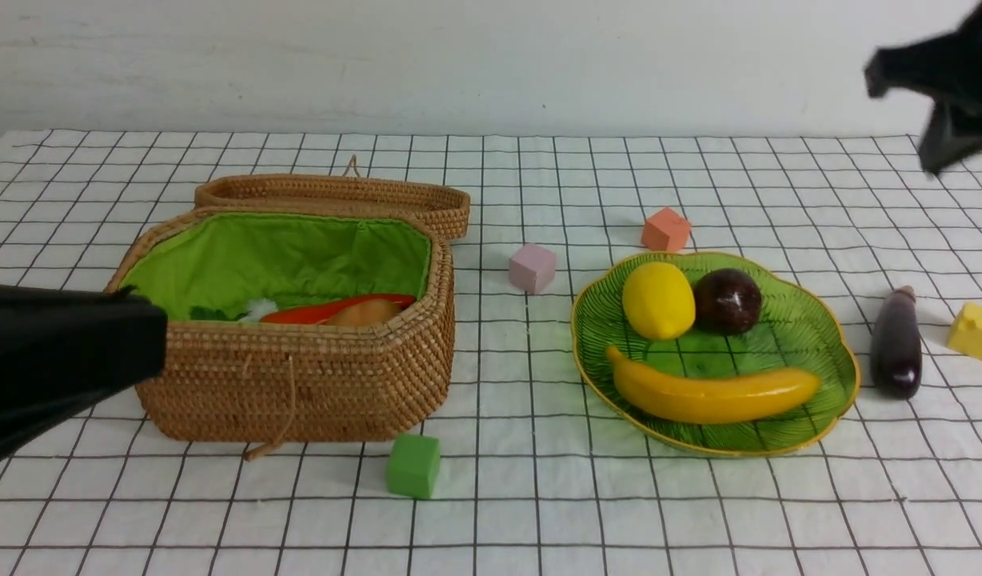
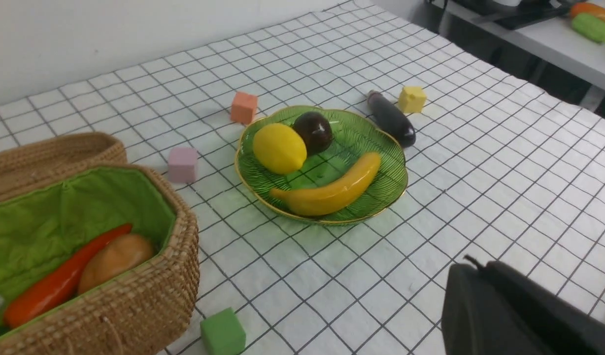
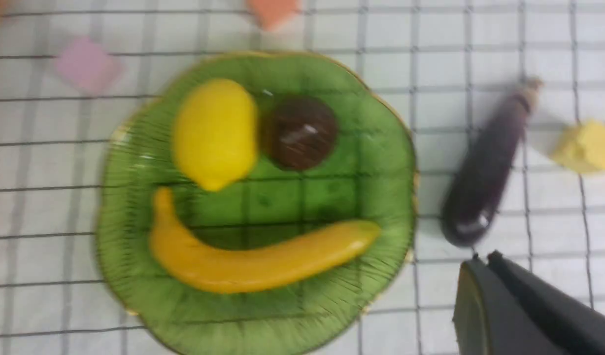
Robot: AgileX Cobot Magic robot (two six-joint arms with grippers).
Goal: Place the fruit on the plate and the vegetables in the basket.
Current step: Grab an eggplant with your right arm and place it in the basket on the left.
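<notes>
- The left gripper (image 2: pixel 472 264): its jaws were seen pressed together with nothing held. Only the dark tip was shown in its wrist view, the rest being cut off by the frame.
- The right gripper (image 3: pixel 481 257): its jaws were likewise closed on nothing. In the front view it was rendered as a blurred dark shape, raised above the checked cloth (image 1: pixel 491 520) and cut by the frame edge.
- The plate (image 1: pixel 811 320): it was placed ahead of the right gripper, well apart from the left gripper. The banana (image 1: pixel 711 394), lemon (image 1: pixel 658 300) and mangosteen (image 1: pixel 727 300) were laid on it. The green top of the mangosteen could not be made out.
- The eggplant (image 1: pixel 896 344): it was laid on the cloth just beside the plate, ahead of the right gripper's tip and not touched by it. Its outline was smeared in the right wrist view.
- The basket (image 1: pixel 299 384): it stood open just beside the left gripper, whose arm covered its near corner in the front view. The red pepper and potato (image 1: pixel 367 312) were lying inside, side by side, partly hidden by the front wall.
- The lid (image 1: pixel 331 196): it was placed beyond the basket, its lower part hidden.
</notes>
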